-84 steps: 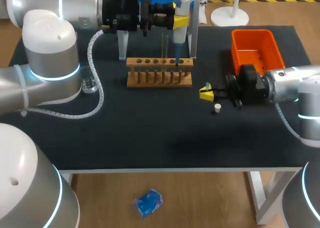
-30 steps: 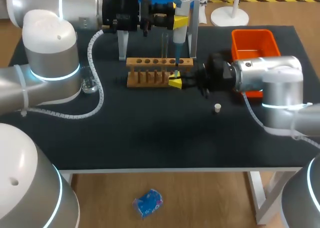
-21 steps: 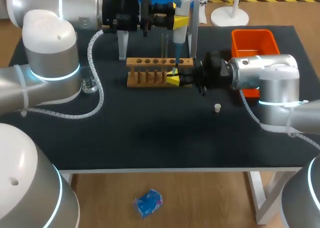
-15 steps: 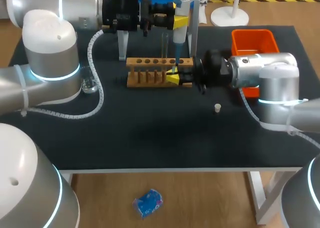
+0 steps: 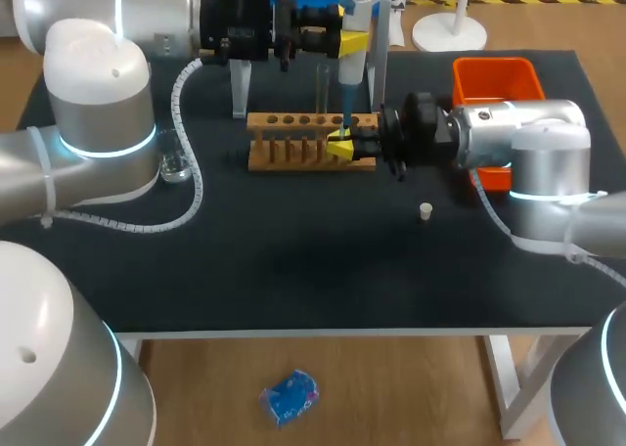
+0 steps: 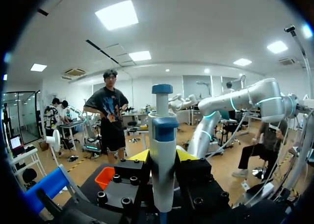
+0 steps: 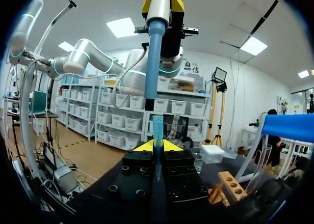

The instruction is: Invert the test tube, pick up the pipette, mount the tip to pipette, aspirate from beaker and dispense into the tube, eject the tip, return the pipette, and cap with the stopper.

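White-and-blue plastic pipette (image 5: 358, 14): upright, grasped by the left gripper (image 5: 350, 43) above the right end of the rack; its blue shaft points straight down.
Left gripper state: clenched on the pipette body, one yellow tip on each side in the left wrist view.
Translucent blue pipette tip (image 7: 157, 128): upright between the right gripper's fingers, directly under the pipette shaft, with a small gap between the two.
Right gripper (image 5: 340, 145): clamped on the tip, held well above the level of the rack, clear of its pegs.
Wooden test-tube rack (image 5: 293, 123): mid-table, row of holes on top, right end partly hidden by the right gripper.
Clear glass test tube (image 5: 322, 86): standing upright in the rack, just beside the pipette shaft.
Small clear glass beaker (image 5: 176, 162): left of the rack, close against the left arm's big joint and its white hose.
Small white stopper (image 5: 425, 210): alone on the mat, near the right arm, well apart from the rack.
Orange plastic bin (image 5: 494, 65): back right, front edge covered by the right arm.
Grey-legged stand (image 5: 240, 89) with a blue top: behind the rack, under the left arm.
Black-covered table (image 5: 293, 260): carries all of it.
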`<state>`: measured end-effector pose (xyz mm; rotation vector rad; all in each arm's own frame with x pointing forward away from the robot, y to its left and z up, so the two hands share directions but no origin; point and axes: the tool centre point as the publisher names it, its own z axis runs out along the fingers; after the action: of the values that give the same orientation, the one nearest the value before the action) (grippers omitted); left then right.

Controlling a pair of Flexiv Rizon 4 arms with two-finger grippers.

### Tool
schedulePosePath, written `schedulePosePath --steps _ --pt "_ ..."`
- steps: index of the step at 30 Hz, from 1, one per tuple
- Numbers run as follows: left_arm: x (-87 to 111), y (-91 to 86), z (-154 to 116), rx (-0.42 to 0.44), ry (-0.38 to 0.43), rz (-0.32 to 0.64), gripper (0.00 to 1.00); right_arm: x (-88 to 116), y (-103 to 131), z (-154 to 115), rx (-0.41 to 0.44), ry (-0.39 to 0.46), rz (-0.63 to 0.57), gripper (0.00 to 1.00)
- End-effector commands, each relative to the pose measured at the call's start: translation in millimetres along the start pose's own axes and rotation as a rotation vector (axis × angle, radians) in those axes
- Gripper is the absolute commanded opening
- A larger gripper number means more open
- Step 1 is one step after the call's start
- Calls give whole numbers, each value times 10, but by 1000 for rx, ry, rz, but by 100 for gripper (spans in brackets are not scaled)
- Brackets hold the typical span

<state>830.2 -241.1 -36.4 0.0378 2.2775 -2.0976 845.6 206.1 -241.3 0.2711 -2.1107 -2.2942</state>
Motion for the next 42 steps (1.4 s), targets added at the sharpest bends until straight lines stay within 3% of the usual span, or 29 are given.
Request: schedulePosePath --steps 1,24,42 --pt "3 0 -1 1 -1 1 0 24 29 7 -1 -5 -5 0" --pt "3 0 -1 1 -1 1 0 71 -18 -9 4 -9 2 0" --pt "3 0 -1 1 -1 1 0 67 110 -22 5 -4 -24 0"
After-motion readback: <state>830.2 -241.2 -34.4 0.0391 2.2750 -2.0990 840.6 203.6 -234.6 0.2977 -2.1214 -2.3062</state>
